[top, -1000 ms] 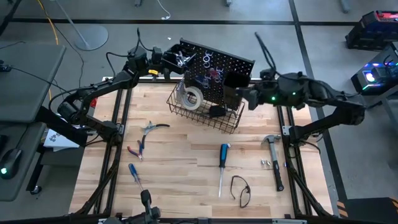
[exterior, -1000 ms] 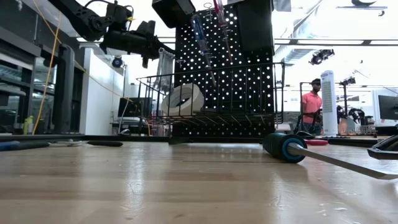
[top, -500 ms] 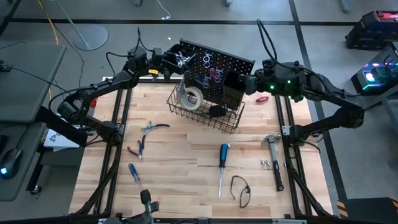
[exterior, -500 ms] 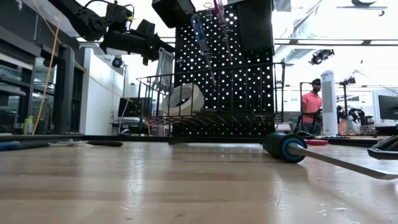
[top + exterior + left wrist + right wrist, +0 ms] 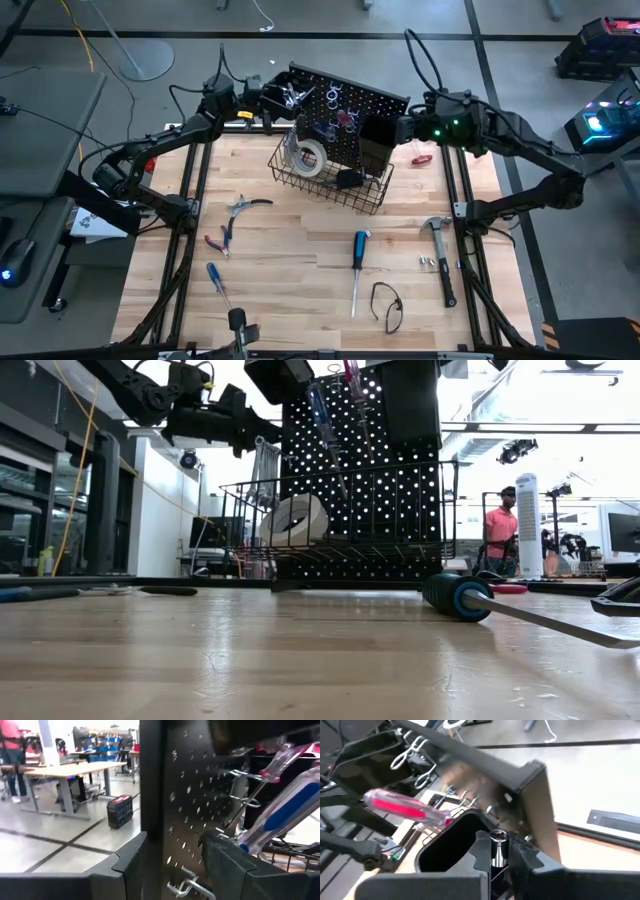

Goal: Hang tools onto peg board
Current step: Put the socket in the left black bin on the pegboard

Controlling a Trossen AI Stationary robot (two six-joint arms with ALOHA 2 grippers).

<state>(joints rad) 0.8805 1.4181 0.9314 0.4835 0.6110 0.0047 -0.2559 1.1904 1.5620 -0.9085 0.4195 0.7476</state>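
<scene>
The peg board (image 5: pixel 350 105) stands upright at the table's far side, with a wire basket (image 5: pixel 335 180) holding a white tape roll (image 5: pixel 308 157). Silver wrenches (image 5: pixel 262 470) hang at its left edge, next to a blue screwdriver (image 5: pixel 325 435) and a red one (image 5: pixel 405 806). My left gripper (image 5: pixel 250 432) is open, level with the board's left edge just above the wrenches and touching nothing. My right gripper (image 5: pixel 498 854) is shut on a small silver socket (image 5: pixel 497 845), right beside the board's black bin (image 5: pixel 452 845) at its right end. My right gripper pinches the small silver socket's lower part (image 5: pixel 497 856) between its two fingers. The socket's open top end (image 5: pixel 497 837) sticks out past the fingertips. The fingers come slanting down from the table's right side. The socket is lifted clear, close to the black bin's mouth.
On the table lie silver pliers (image 5: pixel 245 205), red-handled pliers (image 5: pixel 218 240), two blue screwdrivers (image 5: pixel 215 280) (image 5: pixel 358 262), a hammer (image 5: pixel 442 255), small sockets (image 5: pixel 427 263) and a black loop (image 5: pixel 388 305). A person (image 5: pixel 497 530) stands in the room behind.
My left gripper has opened near the wrenches, which stay hanging on the board. It has also rolled a little in place. My right gripper has swung toward the table's far edge with the socket, up to the board's right-hand bin.
</scene>
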